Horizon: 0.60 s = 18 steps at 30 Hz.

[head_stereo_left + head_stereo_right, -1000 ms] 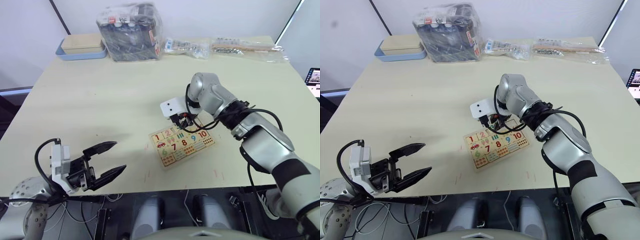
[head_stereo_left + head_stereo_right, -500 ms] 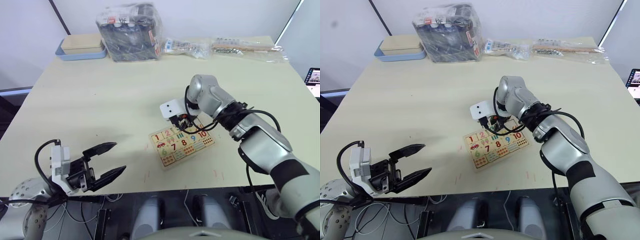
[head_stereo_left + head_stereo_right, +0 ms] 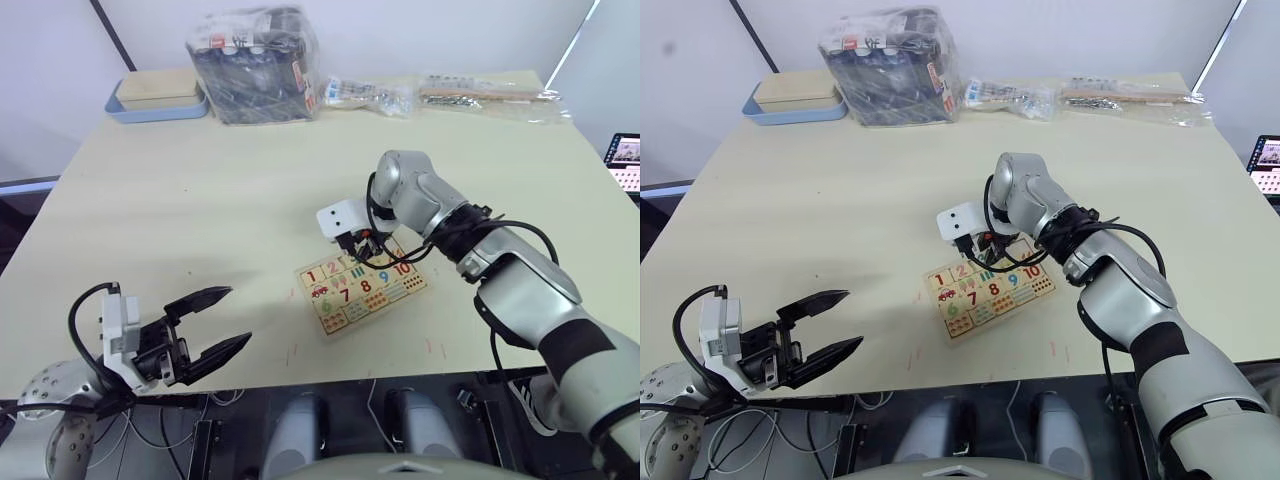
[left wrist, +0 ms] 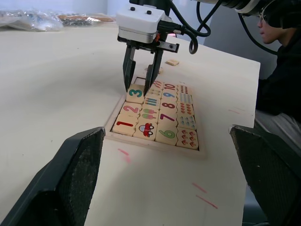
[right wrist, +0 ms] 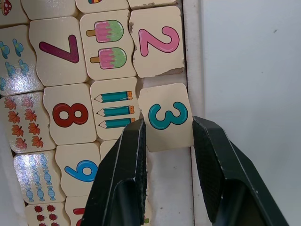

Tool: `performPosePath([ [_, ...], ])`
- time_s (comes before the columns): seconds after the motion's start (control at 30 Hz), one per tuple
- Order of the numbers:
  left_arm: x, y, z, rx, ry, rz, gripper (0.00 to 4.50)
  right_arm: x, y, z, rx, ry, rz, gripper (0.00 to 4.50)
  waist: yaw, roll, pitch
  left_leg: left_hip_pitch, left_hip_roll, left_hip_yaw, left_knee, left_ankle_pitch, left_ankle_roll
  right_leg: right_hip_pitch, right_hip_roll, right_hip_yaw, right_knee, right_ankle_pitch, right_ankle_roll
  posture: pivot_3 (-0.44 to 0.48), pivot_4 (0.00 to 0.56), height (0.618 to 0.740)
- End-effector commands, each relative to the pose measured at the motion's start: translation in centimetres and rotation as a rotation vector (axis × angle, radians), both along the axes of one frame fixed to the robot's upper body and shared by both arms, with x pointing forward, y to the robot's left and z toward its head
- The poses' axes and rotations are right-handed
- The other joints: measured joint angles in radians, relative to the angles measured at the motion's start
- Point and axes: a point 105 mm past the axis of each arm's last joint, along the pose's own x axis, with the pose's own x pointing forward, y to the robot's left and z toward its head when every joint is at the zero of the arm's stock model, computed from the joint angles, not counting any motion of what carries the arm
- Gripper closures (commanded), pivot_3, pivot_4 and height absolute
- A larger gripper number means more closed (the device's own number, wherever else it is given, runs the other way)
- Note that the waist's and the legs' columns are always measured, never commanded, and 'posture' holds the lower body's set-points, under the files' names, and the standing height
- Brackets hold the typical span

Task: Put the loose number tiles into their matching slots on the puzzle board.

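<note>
The table (image 3: 200, 200) carries the board (image 3: 362, 287) near its front edge. The left gripper (image 3: 215, 325) hovers at the front left corner, fingers spread wide, holding nothing. The right gripper (image 4: 139, 80) stands over the board's top row, fingers pinching the 3 tile (image 5: 167, 116) beside the 2 tile (image 5: 156, 41).

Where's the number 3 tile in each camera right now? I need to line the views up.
Head views: the 3 tile sits at the board's far edge, under the right gripper.
Left wrist view: 3 tile between the right gripper's fingers.
Right wrist view: 3 tile at centre, next to the 2 tile.
Shared landmark: the puzzle board.
</note>
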Motion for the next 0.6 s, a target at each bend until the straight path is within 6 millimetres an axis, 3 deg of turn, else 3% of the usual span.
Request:
performPosePath([
  [0.03, -0.29, -0.12, 1.02, 0.009, -0.053, -0.010, 0.00, -0.29, 0.49, 0.31, 0.030, 0.008, 0.020, 3.60, -0.001, 0.000, 0.000, 0.000, 0.000, 0.000, 0.000, 0.000, 0.000, 0.000, 0.000, 0.000, 0.000, 0.000, 0.000, 0.000, 0.150, 0.740],
  [0.6, -0.54, -0.18, 0.90, 0.007, -0.046, -0.005, 0.00, -0.28, 0.55, 0.01, 0.033, 0.007, 0.033, 3.60, -0.002, 0.000, 0.000, 0.000, 0.000, 0.000, 0.000, 0.000, 0.000, 0.000, 0.000, 0.000, 0.000, 0.000, 0.000, 0.000, 0.150, 0.740],
])
